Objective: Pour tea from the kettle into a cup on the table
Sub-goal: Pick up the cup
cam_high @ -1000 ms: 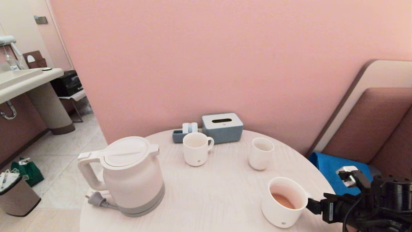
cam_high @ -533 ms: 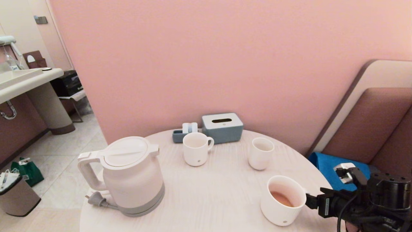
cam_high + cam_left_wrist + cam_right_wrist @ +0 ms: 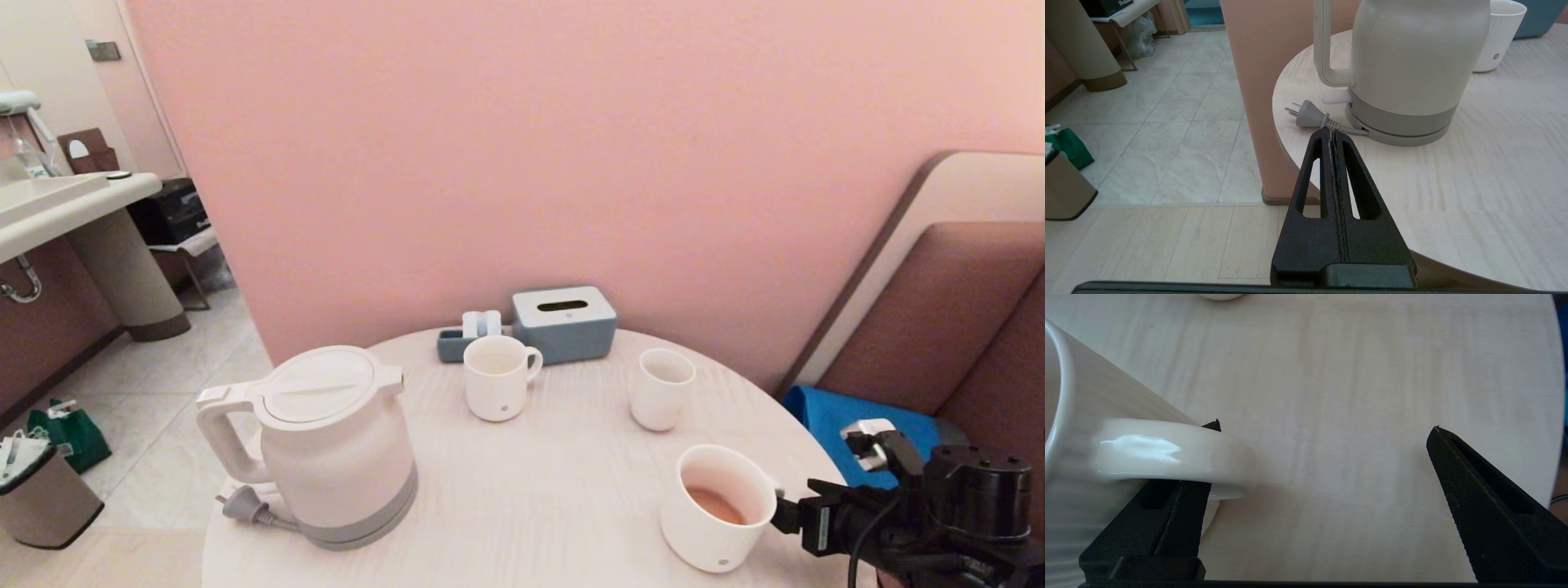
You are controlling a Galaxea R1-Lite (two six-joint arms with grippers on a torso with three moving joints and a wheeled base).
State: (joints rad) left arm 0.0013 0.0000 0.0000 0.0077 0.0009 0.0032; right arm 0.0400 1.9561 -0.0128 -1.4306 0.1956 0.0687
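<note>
The white kettle (image 3: 335,445) stands upright on the left of the round table (image 3: 531,490), also seen close up as the kettle (image 3: 1404,61). The wide ribbed cup (image 3: 718,506) sits at the front right with reddish-brown tea (image 3: 716,505) in its bottom. My right gripper (image 3: 780,516) is level with the cup's handle and open. In the right wrist view the right gripper (image 3: 1326,425) has one finger behind the handle (image 3: 1167,451) and the other far off over bare table (image 3: 1351,375). My left gripper (image 3: 1332,130) is shut and empty, near the table's left edge.
A narrower mug (image 3: 498,388) and a slim cup (image 3: 661,400) stand mid-table. A grey tissue box (image 3: 565,322) and small tray (image 3: 457,343) sit at the back. The kettle's plug (image 3: 241,506) lies by its base. A blue cushion (image 3: 841,420) is to the right.
My right arm has shifted slightly lower and leftward beside the cup, and the cup has moved a touch left. The kettle stays put.
</note>
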